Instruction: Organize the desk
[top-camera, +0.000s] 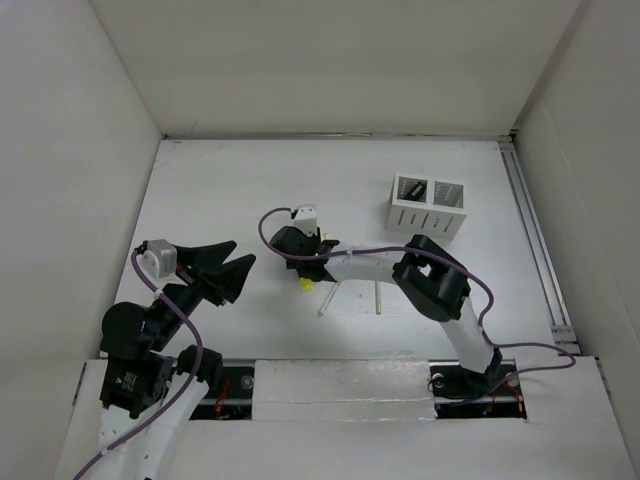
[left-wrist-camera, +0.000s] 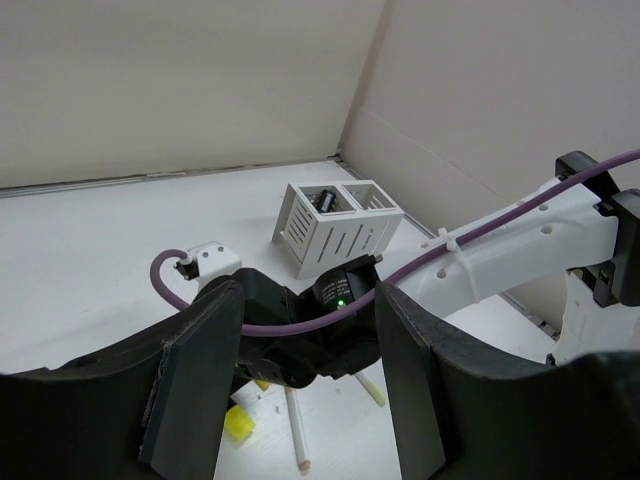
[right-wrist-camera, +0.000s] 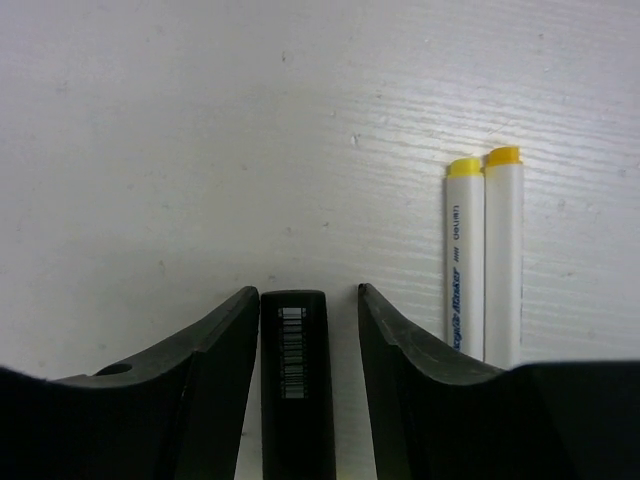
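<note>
The fingers (right-wrist-camera: 225, 350) of the right gripper (right-wrist-camera: 307, 292) are set partway open on either side of a black pen (right-wrist-camera: 295, 390) with a barcode label. One finger lies against the barrel or very nearly so, while a narrow gap is left at the other, so the pen is bracketed but not clamped. Whether the pen rests on the surface or is raised off it cannot be told.

Just beside that gripper, two white markers (right-wrist-camera: 464, 270) with yellow caps are laid side by side, touching, on the desk (right-wrist-camera: 200, 120), the broad white tabletop on which everything is spread. Farther out, two thin pale sticks (top-camera: 330, 297) are scattered near the right arm. The white slotted pen holder (top-camera: 428, 205) is stood upright toward the far right, with a dark item in one of its two compartments. The left gripper (left-wrist-camera: 303, 300) is held wide open and empty over the near left of the desk, apart from every item.

The step in hand is judged to be the pick-up of the black pen. For the next move, the fingers would need to be closed squarely on the barrel and the pen lifted without the neighbouring markers being nudged. It could then be carried to the holder and tipped upright over a compartment.
</note>
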